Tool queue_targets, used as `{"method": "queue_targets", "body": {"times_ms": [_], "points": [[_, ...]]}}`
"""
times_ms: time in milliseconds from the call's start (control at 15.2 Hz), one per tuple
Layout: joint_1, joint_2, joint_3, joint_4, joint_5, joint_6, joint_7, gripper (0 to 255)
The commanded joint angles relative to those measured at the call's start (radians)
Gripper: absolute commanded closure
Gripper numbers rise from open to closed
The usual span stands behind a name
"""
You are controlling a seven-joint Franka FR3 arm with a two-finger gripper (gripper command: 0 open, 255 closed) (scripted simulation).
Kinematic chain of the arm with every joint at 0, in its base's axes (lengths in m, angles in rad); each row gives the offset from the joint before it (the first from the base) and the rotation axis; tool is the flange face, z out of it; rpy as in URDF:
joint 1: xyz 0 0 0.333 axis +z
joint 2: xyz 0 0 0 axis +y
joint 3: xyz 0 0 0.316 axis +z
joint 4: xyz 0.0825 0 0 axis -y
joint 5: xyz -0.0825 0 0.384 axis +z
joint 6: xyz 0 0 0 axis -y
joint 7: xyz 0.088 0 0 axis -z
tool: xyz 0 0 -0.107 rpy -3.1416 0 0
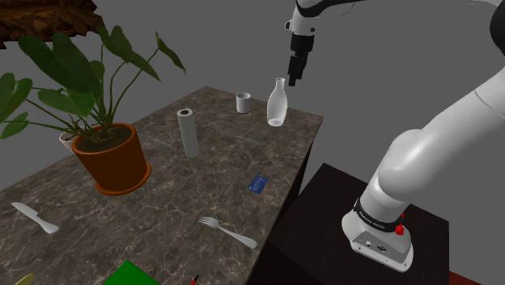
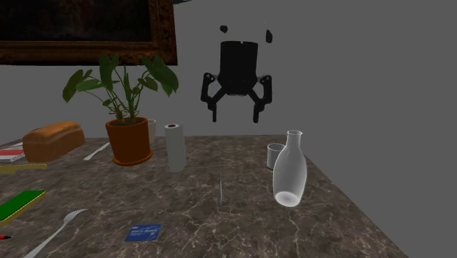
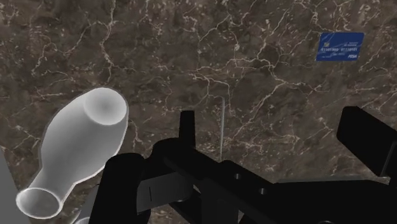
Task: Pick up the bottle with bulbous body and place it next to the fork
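A clear glass bottle (image 1: 277,104) with a round body and narrow neck stands upright near the table's far edge, also visible from the other side (image 2: 288,172) and from the wrist camera (image 3: 79,149). My black gripper (image 1: 293,79) hangs open in the air above the table, higher than the bottle's mouth and a little to one side of it (image 2: 236,117). Its fingers stand wide apart with nothing between them (image 3: 272,127). The silver fork (image 1: 227,231) lies flat near the table's front edge, far from the bottle (image 2: 55,231).
On the dark marble table (image 1: 162,202) are a potted plant (image 1: 109,154), a paper roll (image 1: 188,132), a white cup (image 1: 243,102) behind the bottle, a blue card (image 1: 258,184), a knife (image 1: 36,217) and a green book (image 1: 133,274). A bread loaf (image 2: 53,139) lies far off.
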Motion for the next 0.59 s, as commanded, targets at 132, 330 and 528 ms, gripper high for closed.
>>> {"method": "queue_targets", "body": {"times_ms": [132, 330, 528], "points": [[-0.011, 0.136, -0.051, 0.094, 0.005, 0.036, -0.081, 0], [-0.023, 0.243, -0.085, 0.177, 0.022, 0.056, -0.143, 0], [-0.040, 0.355, -0.114, 0.272, 0.048, 0.067, -0.205, 0]]}}
